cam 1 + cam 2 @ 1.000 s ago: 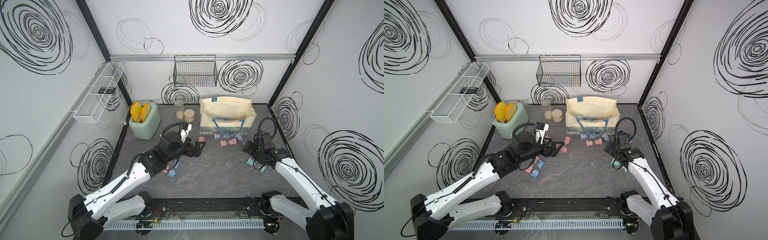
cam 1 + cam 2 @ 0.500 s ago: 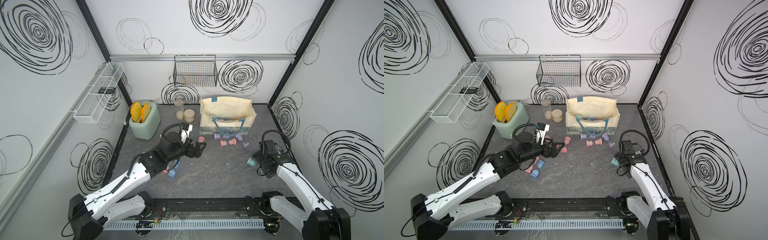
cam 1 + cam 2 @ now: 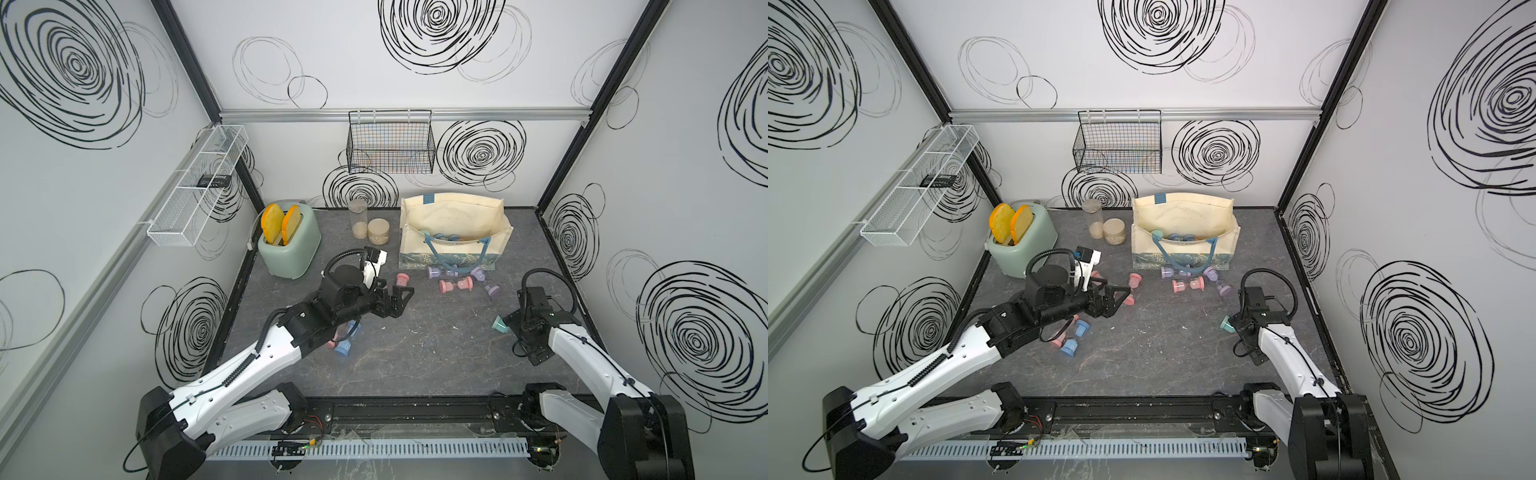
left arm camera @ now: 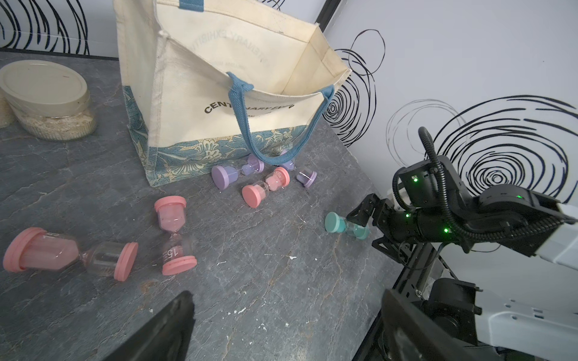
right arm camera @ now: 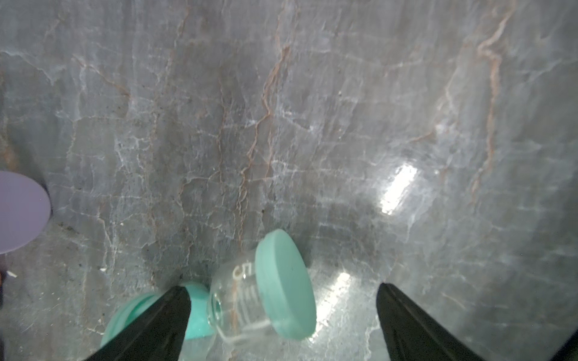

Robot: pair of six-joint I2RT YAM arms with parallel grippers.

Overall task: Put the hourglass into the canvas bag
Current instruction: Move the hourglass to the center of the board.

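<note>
While swirl-marked walls (image 3: 415, 62) box in the dark veined tabletop (image 3: 436, 357), the canvas bag (image 3: 453, 220) stands open at the back, the left gripper (image 3: 397, 301) hovers wide and empty, and the right gripper (image 5: 280, 288) gapes around the teal hourglass (image 3: 498, 324) lying loose on that surface.

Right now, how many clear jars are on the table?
2. A tall jar and a short lidded jar stand side by side between the toaster and the canvas bag. Part of the bag's inside is out of sight, so more could be hidden there.
</note>
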